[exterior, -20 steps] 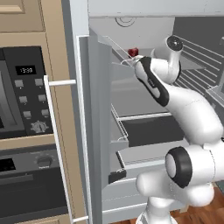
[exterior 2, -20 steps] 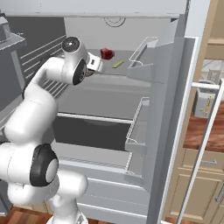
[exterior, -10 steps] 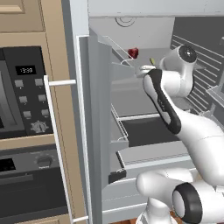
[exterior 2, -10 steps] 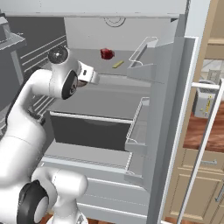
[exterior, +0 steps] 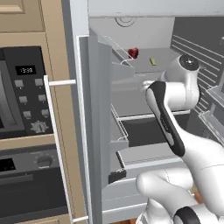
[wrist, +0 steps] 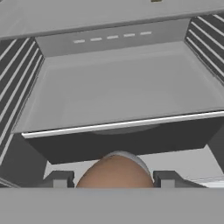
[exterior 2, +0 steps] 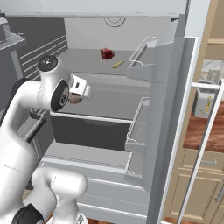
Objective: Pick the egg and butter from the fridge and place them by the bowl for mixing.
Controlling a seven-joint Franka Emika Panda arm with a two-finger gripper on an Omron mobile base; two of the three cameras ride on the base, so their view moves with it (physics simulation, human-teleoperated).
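Hand view: the gripper (wrist: 114, 180) grasps the brown egg (wrist: 115, 173), which sits between the two dark fingertips at the bottom of the view. Beyond the egg lies a pale grey shelf (wrist: 118, 87) of the fridge (wrist: 26, 78), with a dark drawer front below its front edge.

Right base view: the gripper (exterior 2: 78, 91) holds the egg (exterior 2: 73, 98) just in front of the front edge of the middle shelf (exterior 2: 114, 97). One second ago the gripper stood higher and deeper, near the upper shelf; it has since drawn back toward the base and dropped. The butter (exterior 2: 117, 64) lies on the upper shelf (exterior 2: 83, 61), toward its right side and back from the front edge, beside a small red object (exterior 2: 106, 53) nearer the rear wall. Both are in the same positions as before.

Left base view: the arm's wrist now blocks the gripper. The butter (exterior: 152, 61) and red object (exterior: 133, 52) rest on the upper shelf, well behind the arm.
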